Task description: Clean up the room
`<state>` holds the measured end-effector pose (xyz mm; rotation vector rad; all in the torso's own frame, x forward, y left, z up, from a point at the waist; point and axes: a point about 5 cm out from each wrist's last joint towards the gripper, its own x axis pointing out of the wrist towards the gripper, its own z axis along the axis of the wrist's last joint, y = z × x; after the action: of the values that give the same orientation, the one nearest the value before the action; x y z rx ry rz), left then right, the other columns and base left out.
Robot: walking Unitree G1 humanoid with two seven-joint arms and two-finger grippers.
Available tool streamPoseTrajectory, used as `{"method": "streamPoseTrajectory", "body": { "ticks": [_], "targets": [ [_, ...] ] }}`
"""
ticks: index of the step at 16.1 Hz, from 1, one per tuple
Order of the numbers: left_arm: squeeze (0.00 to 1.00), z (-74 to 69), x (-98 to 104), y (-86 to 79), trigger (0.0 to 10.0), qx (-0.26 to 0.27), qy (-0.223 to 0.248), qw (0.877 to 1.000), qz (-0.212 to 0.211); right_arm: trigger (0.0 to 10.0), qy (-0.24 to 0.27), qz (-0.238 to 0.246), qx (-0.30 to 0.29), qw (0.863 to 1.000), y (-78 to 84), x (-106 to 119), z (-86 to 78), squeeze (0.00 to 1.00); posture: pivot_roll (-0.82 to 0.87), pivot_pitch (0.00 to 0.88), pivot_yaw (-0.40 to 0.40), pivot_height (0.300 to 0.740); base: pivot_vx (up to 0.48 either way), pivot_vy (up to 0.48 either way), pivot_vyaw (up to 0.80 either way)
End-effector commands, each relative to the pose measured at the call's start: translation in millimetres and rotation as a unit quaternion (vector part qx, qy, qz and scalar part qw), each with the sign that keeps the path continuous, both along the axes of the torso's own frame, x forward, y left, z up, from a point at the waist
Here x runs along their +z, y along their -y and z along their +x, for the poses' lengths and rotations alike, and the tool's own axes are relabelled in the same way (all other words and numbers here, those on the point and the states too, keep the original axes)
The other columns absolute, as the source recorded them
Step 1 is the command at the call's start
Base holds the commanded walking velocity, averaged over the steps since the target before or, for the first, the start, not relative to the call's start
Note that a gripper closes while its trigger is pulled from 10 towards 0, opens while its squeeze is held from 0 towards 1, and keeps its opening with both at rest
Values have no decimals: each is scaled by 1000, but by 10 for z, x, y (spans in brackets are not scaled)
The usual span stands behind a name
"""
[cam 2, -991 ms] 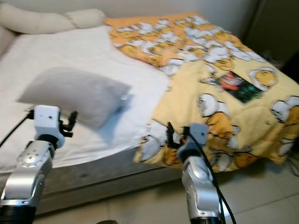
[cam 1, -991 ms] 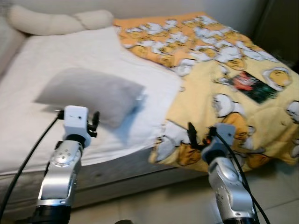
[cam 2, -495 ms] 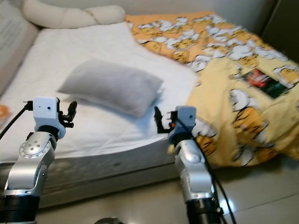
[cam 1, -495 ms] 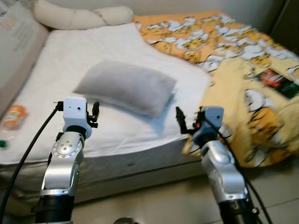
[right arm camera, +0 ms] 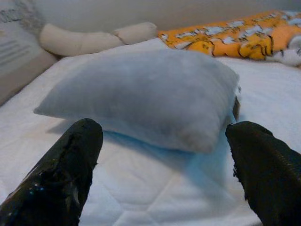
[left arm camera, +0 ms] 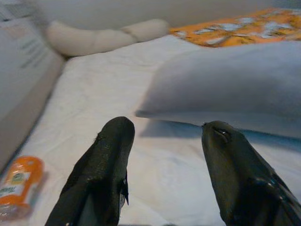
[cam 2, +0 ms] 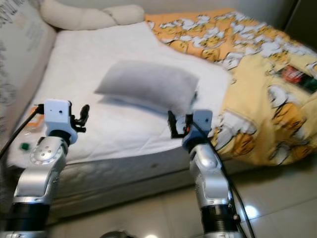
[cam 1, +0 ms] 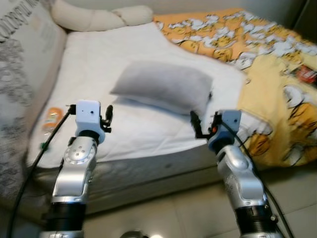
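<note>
Pillow: soft grey rectangular pillow lying mid-bed on the white quilted mattress
Right gripper: fingers spread wide, empty, just short of the pillow
Left gripper: parted, empty, near the small orange bottle
Risk: plump fabric may slide away under a shallow pinch

The grey pillow looks like soft, matt cloth with a faint nap. The white mattress cover under it is quilted fabric, stitched in shallow diamonds, dull in finish. The yellow printed blanket is limp, matt cloth. The cream bolster seems plush. The orange bottle has a slick plastic sheen. Both arms are brushed silver metal with white plastic wrist housings; the left gripper's fingers are black and slightly glossy. The tiled floor is polished and reflective.
</note>
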<state>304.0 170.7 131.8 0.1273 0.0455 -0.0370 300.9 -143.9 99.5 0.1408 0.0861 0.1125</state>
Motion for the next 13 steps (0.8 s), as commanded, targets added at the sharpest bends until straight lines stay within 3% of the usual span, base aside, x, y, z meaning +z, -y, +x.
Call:
{"method": "streamPoseTrajectory", "body": {
  "ticks": [1,6,10,13],
  "targets": [
    [0,6,30,-33,10000,9,8,1000,9,10000,-3,12,-3,1000,-5,1,7,0,91,0,48,740,0,0,0],
    [0,-5,42,-11,10000,17,20,1000,2,10000,-11,17,-1,1000,-7,-28,10,0,96,0,33,740,0,0,0],
    [0,-14,45,-71,10000,28,25,999,13,10000,-4,-7,26,1000,-52,-17,6,0,101,0,26,740,0,0,0],
    [0,-23,47,-102,10000,31,26,999,14,10000,-2,-13,40,999,-103,-14,18,0,106,0,22,740,319,0,800]
  ]
}}
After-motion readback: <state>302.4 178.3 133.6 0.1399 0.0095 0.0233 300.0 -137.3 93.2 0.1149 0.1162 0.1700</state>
